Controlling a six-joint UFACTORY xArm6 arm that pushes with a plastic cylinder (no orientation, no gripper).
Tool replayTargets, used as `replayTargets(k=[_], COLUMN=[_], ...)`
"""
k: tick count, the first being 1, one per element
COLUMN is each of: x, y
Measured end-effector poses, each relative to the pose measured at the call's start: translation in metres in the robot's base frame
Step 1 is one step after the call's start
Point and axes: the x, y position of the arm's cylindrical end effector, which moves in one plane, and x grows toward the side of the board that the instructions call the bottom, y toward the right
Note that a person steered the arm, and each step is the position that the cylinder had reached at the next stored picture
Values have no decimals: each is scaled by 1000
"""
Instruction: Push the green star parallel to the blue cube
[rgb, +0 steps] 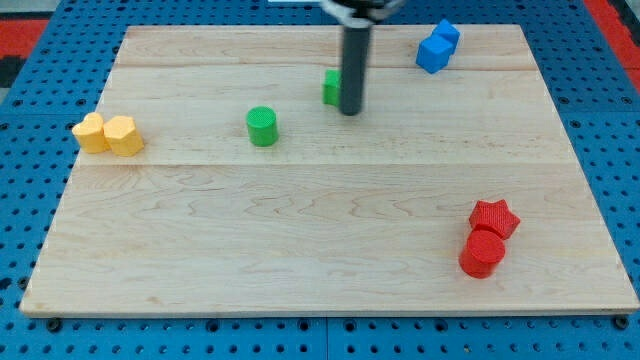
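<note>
The green star (331, 87) lies in the upper middle of the wooden board, mostly hidden behind my rod. My tip (349, 111) rests on the board just right of and below the star, touching or nearly touching it. The blue cube (433, 52) sits near the view's top right, with a second blue block (447, 34) just behind it. The star is well to the left of the blue cube and a little lower in the view.
A green cylinder (262, 126) stands left of the star. Two yellow blocks (108, 133) sit together at the left edge. A red star (495, 217) and a red cylinder (483, 253) sit at the lower right.
</note>
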Motion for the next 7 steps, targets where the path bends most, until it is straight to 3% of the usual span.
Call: replayTargets(k=[2,7], x=[-32,-34], y=[-39,170])
